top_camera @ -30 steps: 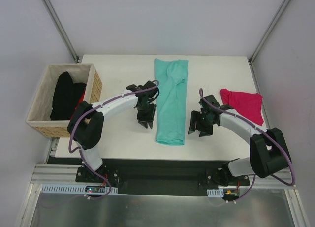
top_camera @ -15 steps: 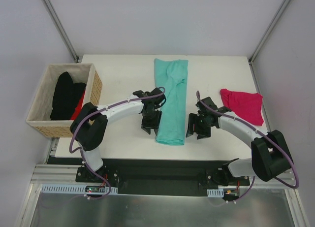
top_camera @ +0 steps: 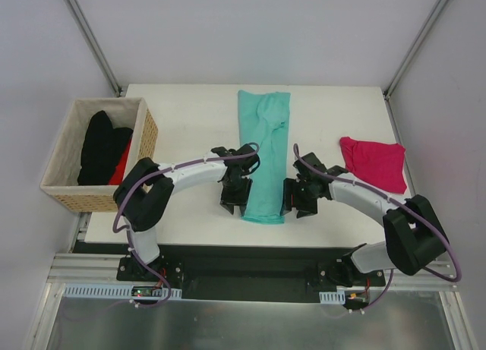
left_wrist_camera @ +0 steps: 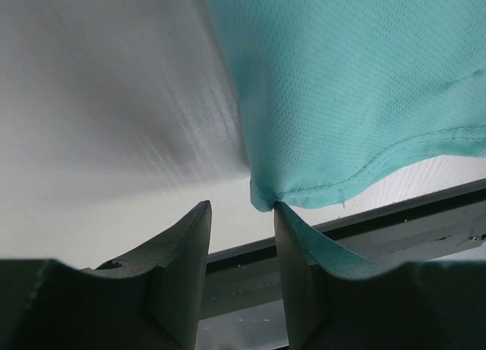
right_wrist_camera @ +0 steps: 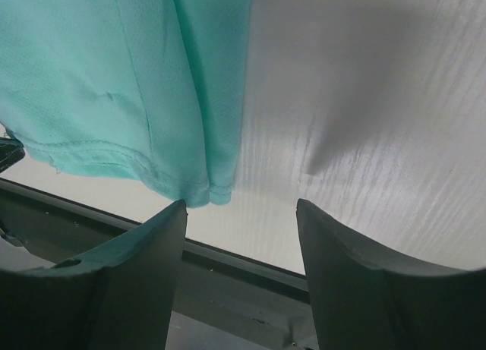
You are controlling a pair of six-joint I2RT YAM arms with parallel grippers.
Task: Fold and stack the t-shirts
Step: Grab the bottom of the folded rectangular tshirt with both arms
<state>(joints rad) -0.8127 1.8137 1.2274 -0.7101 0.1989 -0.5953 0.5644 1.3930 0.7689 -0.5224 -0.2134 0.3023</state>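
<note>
A teal-green t-shirt (top_camera: 263,152), folded into a long strip, lies down the middle of the white table (top_camera: 190,122). At its near left corner my left gripper (top_camera: 231,206) stands open, one fingertip (left_wrist_camera: 282,213) touching the hem corner (left_wrist_camera: 262,197), nothing between the jaws. My right gripper (top_camera: 295,206) is open at the near right corner (right_wrist_camera: 205,190), its left fingertip (right_wrist_camera: 176,211) at the hem, the gap over bare table. A magenta-pink t-shirt (top_camera: 376,162) lies folded at the right. Black t-shirts (top_camera: 102,146) fill the basket.
A tan woven basket (top_camera: 68,190) stands off the table's left edge, with a bit of red cloth (top_camera: 124,168) beside the black ones. The table's near edge (left_wrist_camera: 364,213) and a dark rail run just below both grippers.
Both grippers have moved inward and toward the near edge, closing in on the teal shirt's bottom corners. The left jaws have opened wider. The shirts have not moved.
</note>
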